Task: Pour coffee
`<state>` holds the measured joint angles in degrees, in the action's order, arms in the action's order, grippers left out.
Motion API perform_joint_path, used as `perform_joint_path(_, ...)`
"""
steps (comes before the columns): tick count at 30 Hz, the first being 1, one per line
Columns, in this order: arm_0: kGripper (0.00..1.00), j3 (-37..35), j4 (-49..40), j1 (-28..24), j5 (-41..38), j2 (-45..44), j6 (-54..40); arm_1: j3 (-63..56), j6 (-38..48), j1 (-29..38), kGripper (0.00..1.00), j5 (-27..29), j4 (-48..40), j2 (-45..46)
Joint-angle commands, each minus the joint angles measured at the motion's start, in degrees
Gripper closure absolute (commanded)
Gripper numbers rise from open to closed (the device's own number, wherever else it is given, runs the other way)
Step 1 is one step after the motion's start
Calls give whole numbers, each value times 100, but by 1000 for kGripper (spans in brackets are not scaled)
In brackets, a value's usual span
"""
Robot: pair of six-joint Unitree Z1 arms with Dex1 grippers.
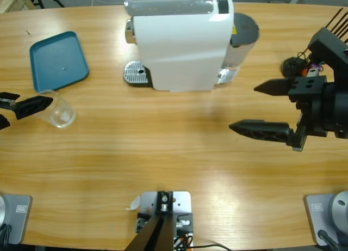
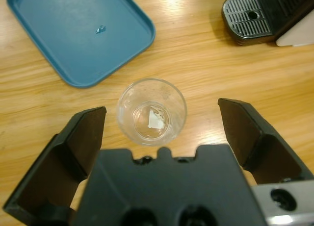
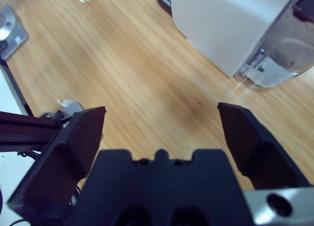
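Upright on the table [image 1: 179, 147], near its left end, stands a small clear glass [image 1: 56, 109], its mouth facing straight up and its long axis vertical. It sits just below the lower corner of a teal tray [image 1: 57, 60] and well left of the white coffee machine [image 1: 182, 44]. From above, the glass looks almost empty, and whether any coffee lies in it cannot be told from there. The left wrist view looks straight down into the glass [image 2: 151, 111] and shows only a pale glint at its bottom, so no amber liquid can be made out there either.

At the left edge of the high view, the left gripper [image 1: 13, 112] has its upper tip reaching the glass's rim. The left wrist view shows what the high view does not: the left gripper [image 2: 159, 120] hangs over the glass with its fingers spread wide, one on each side and neither touching it. That view also takes in a small speck on the tray [image 2: 78, 35] and the machine's slotted drip grate [image 2: 248, 15].

On the opposite side, the right gripper [image 1: 255, 109] hovers over bare wood, its fingers wide apart and holding nothing, pointing left toward the machine. Its wrist view shows the right gripper [image 3: 159, 120] above the wood grain, with the machine's white side [image 3: 221, 25] and transparent water tank [image 3: 277, 59] ahead.
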<state>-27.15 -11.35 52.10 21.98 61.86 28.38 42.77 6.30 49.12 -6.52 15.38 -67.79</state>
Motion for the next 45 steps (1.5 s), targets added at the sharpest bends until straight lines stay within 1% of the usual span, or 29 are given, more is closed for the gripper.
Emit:
perform_joint_path(1, 10, 373, 184, 99, 105, 511, 385, -216, 56, -103, 0, 381, -65, 55)
perform_joint_path(3, 72, 466, 397, 108, 96, 673, 331, -235, 105, -138, 0, 492, -64, 22)
perform_joint_path(8, 81, 649, 798, 117, 255, 882, 326, -318, 198, -168, 0, 511, -160, -59)
perform_joint_path(10, 116, 640, 877, 117, 256, 1063, 308, -362, 233, -219, 0, 511, -229, -59)
perform_joint_path(14, 230, 591, 986, 117, 325, 1395, 304, -357, 240, -382, 0, 488, -350, -97)
perform_joint_path(18, 232, 552, 1003, 117, 360, 1554, 315, -358, 240, -514, 0, 453, -378, -112)
perform_joint_path(19, 286, 533, 1003, 117, 360, 1597, 317, -365, 240, -525, 0, 449, -378, -112)
perform_joint_path(20, 419, 521, 1003, 117, 358, 1648, 315, -365, 240, -532, 0, 449, -371, -112)
perform_joint_path(21, 479, 501, 1003, 117, 360, 1691, 308, -372, 240, -535, 0, 449, -369, -104)
perform_joint_path(22, 508, 472, 1003, 117, 360, 1756, 308, -381, 240, -535, 0, 449, -369, -101)
perform_joint_path(30, 520, 477, 1003, 117, 353, 1722, 290, -383, 247, -558, 0, 449, -361, -66)
perform_joint_path(36, 519, 582, 995, 117, 311, 1170, 99, -457, 297, -560, 0, 441, -317, 89)
perform_joint_path(41, 516, 503, 1003, 117, 96, 455, -1010, -474, 318, -558, 0, 423, -333, 68)
perform_joint_path(45, 516, 445, 1049, 117, -202, 327, -1796, -462, 320, -561, 0, 430, -361, 41)
